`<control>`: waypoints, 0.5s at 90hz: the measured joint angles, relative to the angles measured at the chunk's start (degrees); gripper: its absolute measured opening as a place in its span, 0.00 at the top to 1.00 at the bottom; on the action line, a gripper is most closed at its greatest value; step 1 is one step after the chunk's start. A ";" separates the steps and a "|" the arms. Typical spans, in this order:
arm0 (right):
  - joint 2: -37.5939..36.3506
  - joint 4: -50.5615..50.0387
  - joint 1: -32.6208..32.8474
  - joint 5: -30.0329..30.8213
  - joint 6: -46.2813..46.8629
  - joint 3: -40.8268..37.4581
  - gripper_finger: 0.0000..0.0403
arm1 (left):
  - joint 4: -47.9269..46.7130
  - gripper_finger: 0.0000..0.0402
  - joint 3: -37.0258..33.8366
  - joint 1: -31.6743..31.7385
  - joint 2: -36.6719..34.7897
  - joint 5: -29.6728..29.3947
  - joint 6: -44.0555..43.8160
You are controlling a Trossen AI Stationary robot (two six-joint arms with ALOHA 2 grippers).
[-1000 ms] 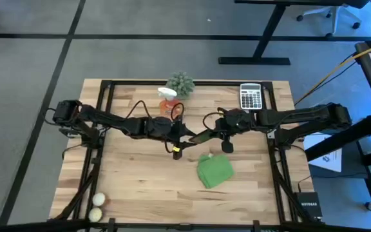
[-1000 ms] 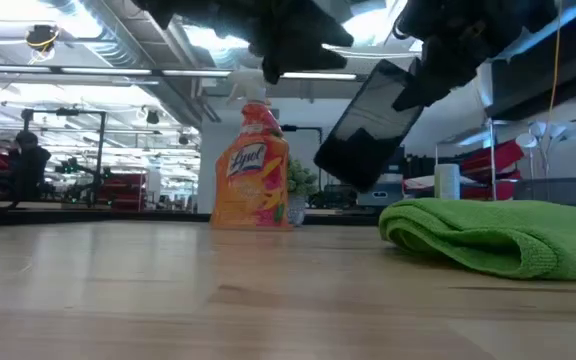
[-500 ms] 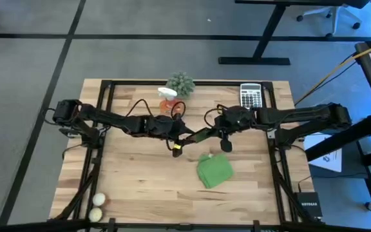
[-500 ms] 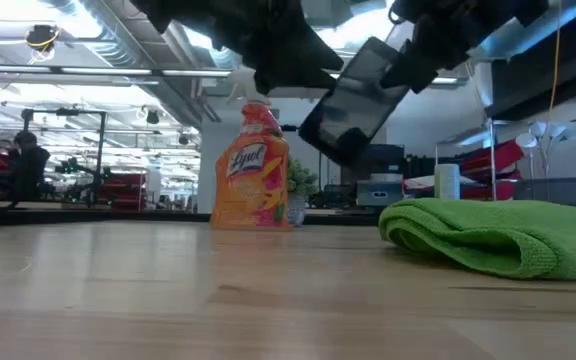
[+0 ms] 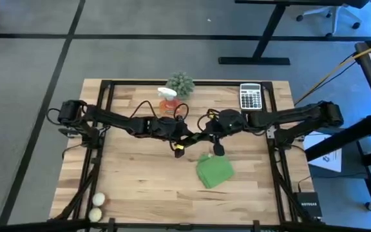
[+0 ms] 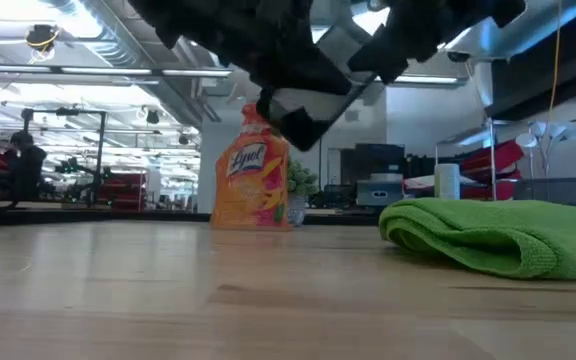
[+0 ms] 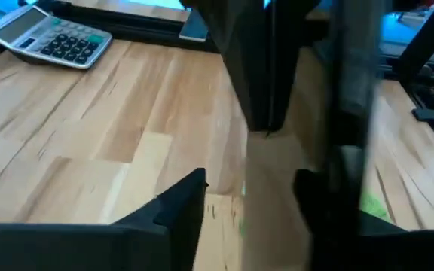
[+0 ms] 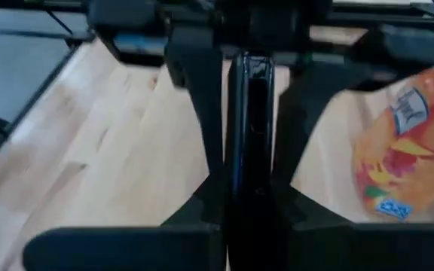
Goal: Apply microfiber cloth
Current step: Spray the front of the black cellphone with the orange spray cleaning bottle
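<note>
The microfiber cloth (image 5: 214, 171) is seen lying folded on the wooden bench (image 5: 134, 177), right of centre and toward the near edge, just near of the point above mid-bench where the two arms meet. A thin dark flat slab (image 8: 247, 135) is held edge-on between the fingers of the right gripper (image 5: 202, 136), and the left gripper (image 5: 187, 137) is open at the same slab on the opposite side. An orange spray bottle (image 5: 167, 102), a fuzzy plant ball (image 5: 180, 82) and a calculator (image 5: 250, 96) are set along the far edge, and two pale balls (image 5: 96, 207) are found at the near left corner.
</note>
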 joint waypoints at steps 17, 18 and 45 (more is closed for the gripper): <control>-0.13 -3.28 -0.11 0.73 0.02 4.21 0.82 | -2.70 0.96 0.02 0.29 -0.87 0.83 -1.34; -0.11 -3.92 -0.11 0.97 0.01 4.56 0.81 | -2.81 0.96 0.02 0.28 -0.94 0.76 -1.36; -0.26 -26.06 -0.90 12.69 -2.66 15.85 0.50 | -14.94 0.97 -0.01 -2.19 -9.40 -6.63 -3.05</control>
